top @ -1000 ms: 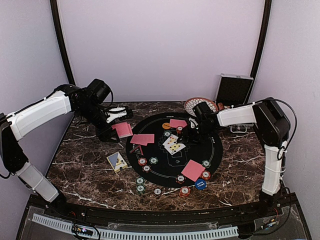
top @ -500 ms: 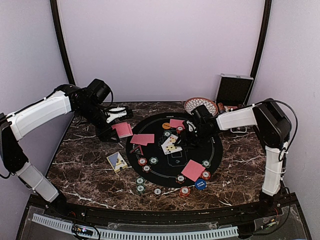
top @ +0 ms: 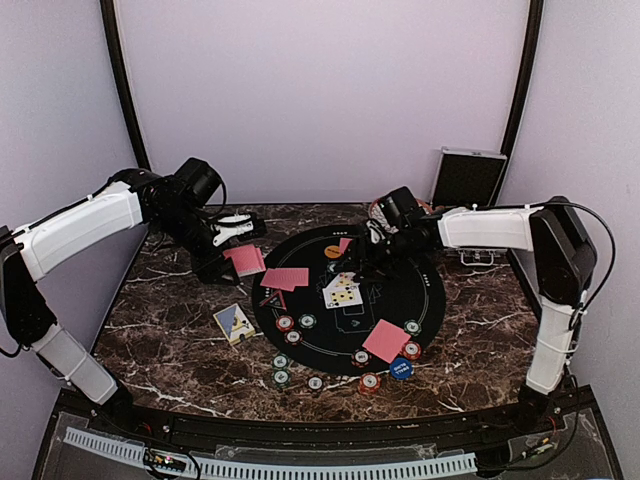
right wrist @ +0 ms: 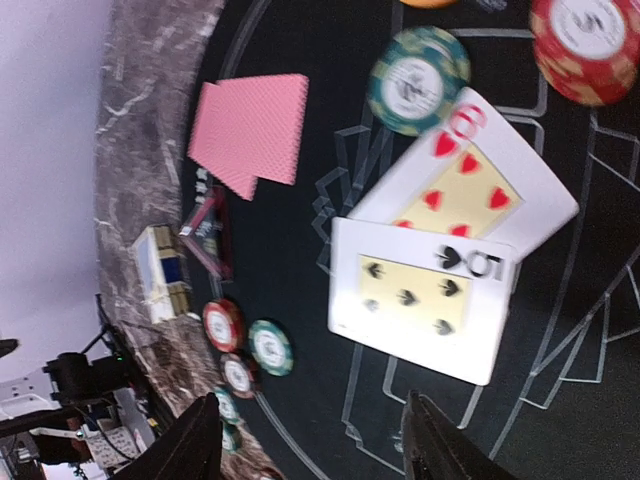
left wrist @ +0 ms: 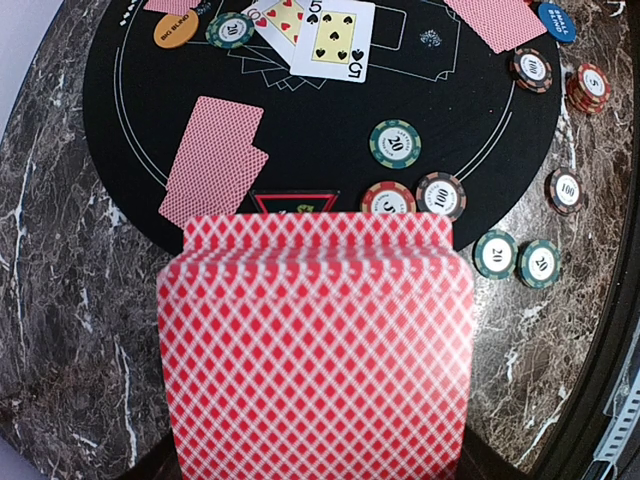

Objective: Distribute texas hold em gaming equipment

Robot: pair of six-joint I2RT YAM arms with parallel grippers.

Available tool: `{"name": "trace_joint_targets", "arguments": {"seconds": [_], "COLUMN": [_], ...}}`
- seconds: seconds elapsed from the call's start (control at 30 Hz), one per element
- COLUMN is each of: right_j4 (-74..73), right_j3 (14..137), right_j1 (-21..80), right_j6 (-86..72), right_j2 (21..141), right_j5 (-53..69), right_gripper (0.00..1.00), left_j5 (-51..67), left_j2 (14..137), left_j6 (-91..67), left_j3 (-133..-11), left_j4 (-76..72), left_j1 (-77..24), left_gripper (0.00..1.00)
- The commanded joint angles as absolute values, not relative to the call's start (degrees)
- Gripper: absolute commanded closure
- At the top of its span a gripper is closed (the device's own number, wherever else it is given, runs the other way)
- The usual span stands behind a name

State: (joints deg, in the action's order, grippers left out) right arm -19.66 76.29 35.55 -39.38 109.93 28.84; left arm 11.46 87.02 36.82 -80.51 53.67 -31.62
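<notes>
1. Since a second ago your right arm has drawn back toward the far edge of the black mat [top: 400, 290]. The two face-up cards [right wrist: 430, 290] now lie uncovered near its centre, overlapping.
2. The right gripper [right wrist: 315, 445] hovers above them, fingers apart and empty.
3. The left gripper [top: 228, 263] is clamped on the deck [left wrist: 315, 350], which it holds over the mat's left edge.
4. Expect single cards to be light, thin, bendy and slick. Lying flat on the mat they offer only an edge, so pinch a corner.
5. The chips [left wrist: 395, 143] look stiff, so grip them across the rim.
</notes>
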Motion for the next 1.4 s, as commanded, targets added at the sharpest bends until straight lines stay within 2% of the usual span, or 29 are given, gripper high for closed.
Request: {"name": "trace_joint_targets", "arguments": {"seconds": [0.0,0.27,1.0,1.37], "right_j4": [-10.12,-0.47,13.5,11.24], "right_j3": [81.21,89.05,96.17,100.58], "right_j1": [39.87,46.59,52.04,52.25], "right_j6": [-46.61,-55.01,-66.81,-67.52], "right_j2": [106.89,112.4,124.37,130.07], "right_j5": [35.02,41.79,44.76,45.8], "right_gripper": [0.32,0.22,0.23,0.24], "left_j5": [13.01,14.18,15.47,15.43], "left_j2": [85.6,85.61,84.88,85.03], "left_j6": [36.79,36.69,36.74,36.87], "left_j3": [-81.73,-82.19,-81.66,-81.83], "left_j4": [54.91,55.09,54.87,54.93], "left_j1": [-31.33,-31.38,-31.37,-31.38], "left_gripper": [1.0,1.0,1.0,1.0]}}
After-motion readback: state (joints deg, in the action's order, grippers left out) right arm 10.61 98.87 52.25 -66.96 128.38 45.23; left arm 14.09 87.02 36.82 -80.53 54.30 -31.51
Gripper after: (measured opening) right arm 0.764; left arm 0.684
